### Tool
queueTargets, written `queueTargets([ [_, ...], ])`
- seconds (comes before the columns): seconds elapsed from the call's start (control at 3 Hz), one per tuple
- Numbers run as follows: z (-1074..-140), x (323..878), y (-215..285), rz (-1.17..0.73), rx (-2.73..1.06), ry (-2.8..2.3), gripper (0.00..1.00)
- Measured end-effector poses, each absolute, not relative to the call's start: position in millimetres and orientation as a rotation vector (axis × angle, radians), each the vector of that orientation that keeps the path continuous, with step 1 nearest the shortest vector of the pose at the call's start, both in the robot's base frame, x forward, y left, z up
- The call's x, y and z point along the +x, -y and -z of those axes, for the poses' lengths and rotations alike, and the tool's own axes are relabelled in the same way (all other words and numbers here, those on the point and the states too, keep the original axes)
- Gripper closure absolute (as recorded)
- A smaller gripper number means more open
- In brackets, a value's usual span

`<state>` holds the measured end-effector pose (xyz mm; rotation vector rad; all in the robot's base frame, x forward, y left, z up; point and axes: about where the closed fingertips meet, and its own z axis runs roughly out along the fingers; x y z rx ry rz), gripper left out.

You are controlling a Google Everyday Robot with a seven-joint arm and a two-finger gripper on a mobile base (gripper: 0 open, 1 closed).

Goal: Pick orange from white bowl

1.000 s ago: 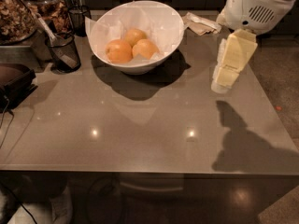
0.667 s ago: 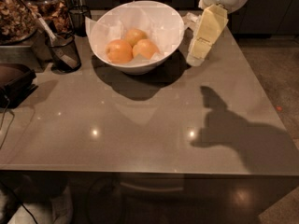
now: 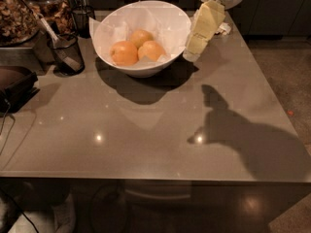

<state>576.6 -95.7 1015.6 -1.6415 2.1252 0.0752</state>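
Camera view, status of the pick: under way.

The white bowl [image 3: 142,71] stands on the grey tabletop [image 3: 146,135], lined with crinkled white paper [image 3: 163,21]. Three fruits lie inside it, touching one another. The orange [image 3: 151,50], pale yellow-orange, sits on the side of the bowl nearest the arm. A second pale fruit [image 3: 139,36] lies behind it, and a deeper orange fruit [image 3: 123,53] lies on the far side from the arm.

The end effector [image 3: 192,52] hangs tilted just outside the bowl's rim, well above rim height, on the side away from the black mesh cup [image 3: 66,53]. It is apart from the orange and holds nothing. It is open.

Done, by judgement: the approach to the bowl's edge only. Outstanding:
- carry the end effector over the rim and above the orange;
- descend among the fruits and take hold;
- lift the orange clear of the bowl.

The neighbouring fruits press close, so the descent leaves little room beside the orange.
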Motion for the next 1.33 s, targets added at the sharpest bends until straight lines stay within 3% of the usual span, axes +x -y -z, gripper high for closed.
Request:
queueTargets([
  [0.33, -1011.4, 641.1, 49.0, -0.089, -1.624, -2.151, 0.0],
  [1.33, -982.0, 680.7, 29.2, -0.093, -1.667, -2.14, 0.0],
])
